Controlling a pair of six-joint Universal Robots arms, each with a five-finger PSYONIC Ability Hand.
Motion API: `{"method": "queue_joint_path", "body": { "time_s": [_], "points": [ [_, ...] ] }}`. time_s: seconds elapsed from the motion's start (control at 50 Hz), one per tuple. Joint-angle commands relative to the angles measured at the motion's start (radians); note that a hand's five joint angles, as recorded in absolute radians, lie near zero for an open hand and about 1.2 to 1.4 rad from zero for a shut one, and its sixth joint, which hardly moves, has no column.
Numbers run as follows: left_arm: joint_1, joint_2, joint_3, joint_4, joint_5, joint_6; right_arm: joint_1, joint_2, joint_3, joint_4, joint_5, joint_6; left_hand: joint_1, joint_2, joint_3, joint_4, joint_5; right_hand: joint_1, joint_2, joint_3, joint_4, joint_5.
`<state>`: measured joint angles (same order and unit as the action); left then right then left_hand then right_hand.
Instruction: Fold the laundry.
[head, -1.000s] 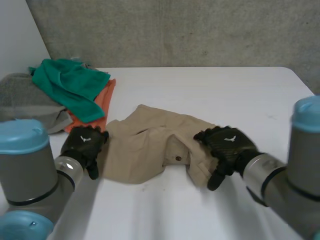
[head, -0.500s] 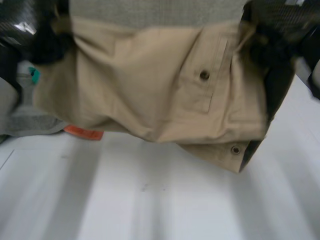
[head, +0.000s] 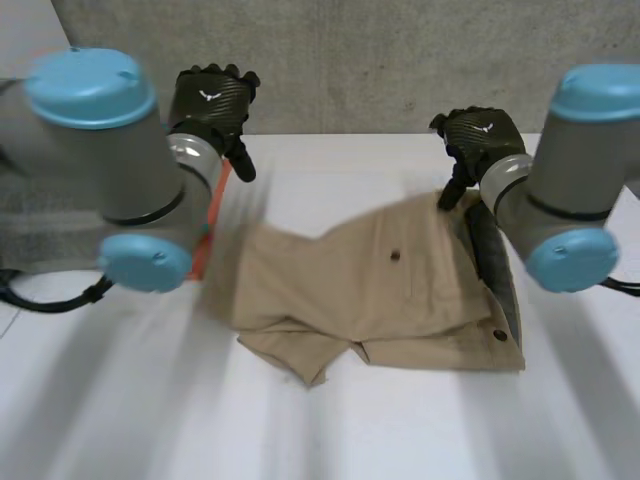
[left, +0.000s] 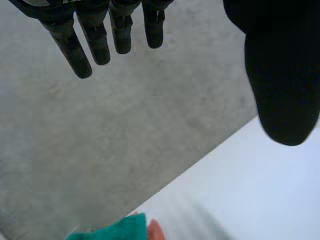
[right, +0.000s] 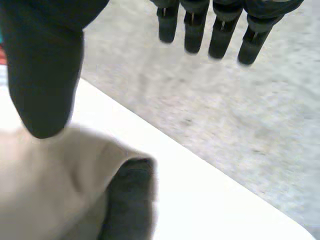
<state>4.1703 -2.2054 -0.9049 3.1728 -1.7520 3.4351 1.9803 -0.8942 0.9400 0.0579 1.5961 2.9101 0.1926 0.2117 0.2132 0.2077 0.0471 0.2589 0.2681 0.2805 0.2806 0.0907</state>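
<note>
A pair of tan shorts (head: 380, 290) lies spread on the white table (head: 330, 420), with a buttoned pocket facing up and the dark inside showing along the edge by my right arm. My left hand (head: 210, 95) hangs in the air over the table's far side, clear of the shorts, fingers (left: 95, 40) straight and empty. My right hand (head: 480, 135) hovers just above the shorts' far corner, also open, holding nothing. Under its thumb (right: 45, 75) the right wrist view has the tan cloth (right: 50, 190) with a dark fold (right: 130, 200).
An orange cloth (head: 212, 215) peeks out beside my left arm, and a green cloth (left: 110, 230) lies next to it near the far edge of the table. A grey concrete wall (head: 400, 60) stands right behind the table.
Both hands took hold of the shorts near the front, lifted them high, then laid them down flatter and farther to the right. Both hands have let go and now hang at the far side.
</note>
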Motion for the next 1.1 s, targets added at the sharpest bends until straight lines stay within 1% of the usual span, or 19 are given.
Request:
{"method": "queue_joint_path", "body": {
  "time_s": [0.02,0.1,0.14,0.2,0.22,0.32,0.38,0.42,0.5,0.52,0.54,0.6,0.7,0.82,0.92,0.98,1.04,1.06,1.1],
  "points": [
    [-0.012,-0.030,0.106,-0.039,-0.129,-0.016,0.002,-0.076,0.055,-0.072,0.097,-0.018,-0.018,-0.037,-0.039,-0.033,-0.047,-0.084,-0.094,-0.106,-0.106,-0.091],
    [-0.024,0.111,-0.050,-0.048,-0.119,-0.014,-0.012,-0.238,0.178,-0.027,0.003,-0.064,-0.014,-0.033,-0.035,-0.029,-0.043,-0.084,-0.094,-0.106,-0.106,-0.091],
    [-0.041,0.194,-0.179,-0.044,-0.112,-0.010,-0.018,-0.314,0.239,0.012,-0.075,-0.121,0.009,-0.010,-0.012,-0.006,-0.020,-0.084,-0.094,-0.106,-0.106,-0.091],
    [-0.073,0.268,-0.300,-0.039,-0.103,-0.005,-0.031,-0.359,0.296,0.065,-0.133,-0.189,0.024,0.005,0.003,0.009,-0.005,-0.084,-0.094,-0.106,-0.106,-0.091],
    [-0.097,0.311,-0.374,-0.039,-0.090,-0.004,-0.053,-0.385,0.337,0.109,-0.160,-0.236,0.085,0.066,0.064,0.070,0.056,-0.081,-0.090,-0.103,-0.103,-0.087],
    [-0.174,0.381,-0.580,-0.039,-0.047,-0.004,-0.112,-0.449,0.457,0.252,-0.186,-0.376,0.311,0.292,0.290,0.296,0.282,0.222,0.213,0.200,0.200,0.215],
    [-0.214,0.389,-0.690,-0.037,-0.021,-0.005,-0.120,-0.476,0.548,0.327,-0.194,-0.462,0.414,0.395,0.393,0.399,0.385,0.299,0.289,0.277,0.277,0.292],
    [-0.225,0.389,-0.730,-0.034,-0.011,-0.005,-0.121,-0.483,0.597,0.338,-0.196,-0.497,0.414,0.395,0.394,0.399,0.385,0.305,0.295,0.283,0.283,0.298],
    [-0.234,0.369,-0.784,0.041,-0.007,-0.004,-0.130,-0.508,0.704,0.215,-0.248,-0.519,0.285,0.266,0.265,0.270,0.256,0.299,0.290,0.277,0.277,0.292],
    [-0.233,0.363,-0.790,0.065,-0.007,-0.004,-0.135,-0.521,0.751,0.135,-0.280,-0.511,0.268,0.249,0.247,0.253,0.239,0.287,0.278,0.266,0.265,0.281],
    [-0.228,0.343,-0.796,0.113,-0.009,-0.002,-0.136,-0.526,0.775,0.097,-0.294,-0.506,0.259,0.240,0.238,0.244,0.230,0.270,0.260,0.248,0.248,0.263],
    [-0.211,0.323,-0.796,0.171,-0.011,-0.001,-0.135,-0.526,0.856,-0.028,-0.323,-0.480,0.194,0.175,0.174,0.179,0.165,0.240,0.231,0.218,0.218,0.234],
    [-0.139,0.279,-0.787,0.236,-0.004,0.013,-0.135,-0.520,0.921,-0.118,-0.324,-0.454,0.156,0.137,0.135,0.141,0.127,0.158,0.149,0.136,0.136,0.152],
    [-0.098,0.188,-0.752,0.239,-0.001,0.059,-0.120,-0.454,0.953,-0.262,-0.315,-0.440,0.168,0.149,0.147,0.153,0.139,0.216,0.207,0.195,0.195,0.210],
    [-0.065,0.119,-0.715,0.245,-0.001,0.108,-0.120,-0.390,0.933,-0.303,-0.292,-0.451,0.182,0.163,0.162,0.167,0.153,0.258,0.248,0.236,0.236,0.251],
    [-0.059,0.084,-0.687,0.253,0.000,0.115,-0.118,-0.351,0.918,-0.314,-0.285,-0.454,0.244,0.225,0.223,0.229,0.215,0.313,0.304,0.292,0.292,0.307],
    [-0.058,0.070,-0.668,0.260,0.000,0.116,-0.115,-0.304,0.899,-0.319,-0.282,-0.462,0.332,0.313,0.311,0.317,0.303,0.480,0.471,0.458,0.458,0.474],
    [-0.056,0.069,-0.663,0.262,0.000,0.116,-0.110,-0.295,0.893,-0.322,-0.282,-0.466,0.381,0.362,0.361,0.366,0.353,0.562,0.553,0.541,0.540,0.556],
    [-0.045,0.067,-0.657,0.266,0.000,0.116,-0.095,-0.278,0.872,-0.336,-0.280,-0.477,0.514,0.494,0.493,0.498,0.485,0.914,0.905,0.892,0.892,0.907]
  ]
}}
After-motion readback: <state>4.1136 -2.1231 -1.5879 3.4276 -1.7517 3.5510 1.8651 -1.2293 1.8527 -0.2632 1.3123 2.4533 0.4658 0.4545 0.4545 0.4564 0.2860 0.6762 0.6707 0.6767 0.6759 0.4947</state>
